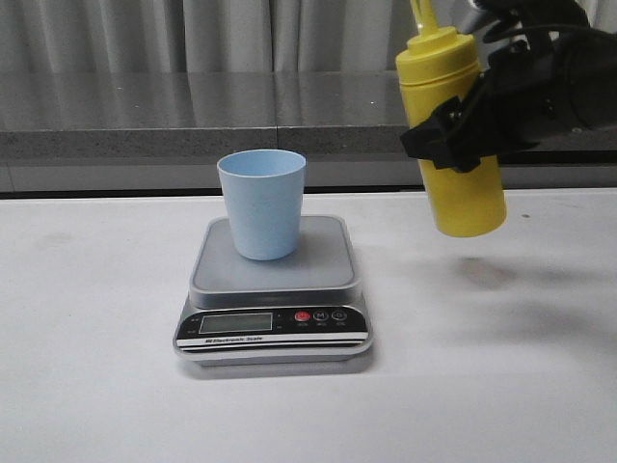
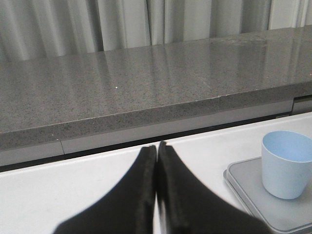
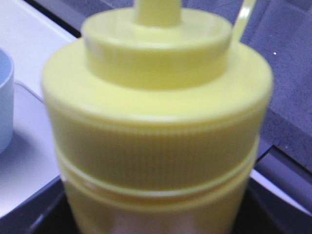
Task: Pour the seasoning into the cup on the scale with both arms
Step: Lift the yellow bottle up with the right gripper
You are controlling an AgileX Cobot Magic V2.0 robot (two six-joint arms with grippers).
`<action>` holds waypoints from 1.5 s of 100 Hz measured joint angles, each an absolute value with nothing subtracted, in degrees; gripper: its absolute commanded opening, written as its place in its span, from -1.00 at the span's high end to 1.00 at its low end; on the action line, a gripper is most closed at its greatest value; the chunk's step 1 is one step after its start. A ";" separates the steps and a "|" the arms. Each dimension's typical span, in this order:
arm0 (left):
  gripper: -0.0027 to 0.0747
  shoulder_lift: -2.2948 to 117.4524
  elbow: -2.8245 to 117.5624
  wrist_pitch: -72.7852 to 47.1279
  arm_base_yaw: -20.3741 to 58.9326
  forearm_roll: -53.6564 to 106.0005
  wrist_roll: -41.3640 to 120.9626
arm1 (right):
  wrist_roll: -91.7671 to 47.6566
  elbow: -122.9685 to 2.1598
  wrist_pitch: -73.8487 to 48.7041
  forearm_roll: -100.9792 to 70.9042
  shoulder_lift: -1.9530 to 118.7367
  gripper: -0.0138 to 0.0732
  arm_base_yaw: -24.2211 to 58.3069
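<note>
The pale blue cup [image 1: 261,204] stands upright on the silver-grey scale [image 1: 273,289] at the table's middle. To its right the yellow seasoning bottle [image 1: 452,135] hangs in the air, nearly upright, nozzle up, clear of the table. My right gripper [image 1: 453,130] is shut on the bottle's middle. In the right wrist view the bottle [image 3: 156,131] fills the frame and the cup's rim [image 3: 4,105] shows at the edge. My left gripper [image 2: 157,148] is shut with nothing in it, high over the table, with the cup [image 2: 286,163] and scale [image 2: 253,195] beside it. It is out of the front view.
A grey stone ledge [image 1: 193,121] runs along the back of the white table [image 1: 96,386], with pale curtains behind it. The scale's black front panel [image 1: 273,323] with LCD and red button faces the front edge.
</note>
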State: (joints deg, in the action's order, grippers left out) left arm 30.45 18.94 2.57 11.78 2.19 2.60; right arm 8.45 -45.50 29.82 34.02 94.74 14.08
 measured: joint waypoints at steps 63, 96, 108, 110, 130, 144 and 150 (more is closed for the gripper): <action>0.98 30.45 18.94 2.57 11.78 2.19 2.60 | 8.22 -64.14 -9.67 60.49 95.65 0.53 27.47; 0.98 30.45 18.94 2.57 11.78 2.19 2.60 | 8.12 -64.51 -18.43 76.50 98.80 0.53 32.70; 0.98 30.45 18.94 2.57 11.78 2.19 2.60 | 8.00 -65.06 -21.29 80.71 100.26 0.53 33.89; 0.98 30.45 18.94 2.57 11.78 2.19 2.60 | 8.00 -65.39 -21.81 80.91 100.57 0.53 34.02; 0.98 30.45 18.94 2.57 11.78 2.19 2.60 | 8.00 -67.96 -25.88 83.04 102.72 0.53 35.53; 0.98 30.45 18.94 2.57 11.78 2.19 2.60 | 8.00 -68.34 -26.11 87.58 102.81 0.53 35.76; 0.98 30.45 18.94 2.57 11.78 2.19 2.60 | 8.00 -68.34 -26.11 89.44 102.81 0.53 35.76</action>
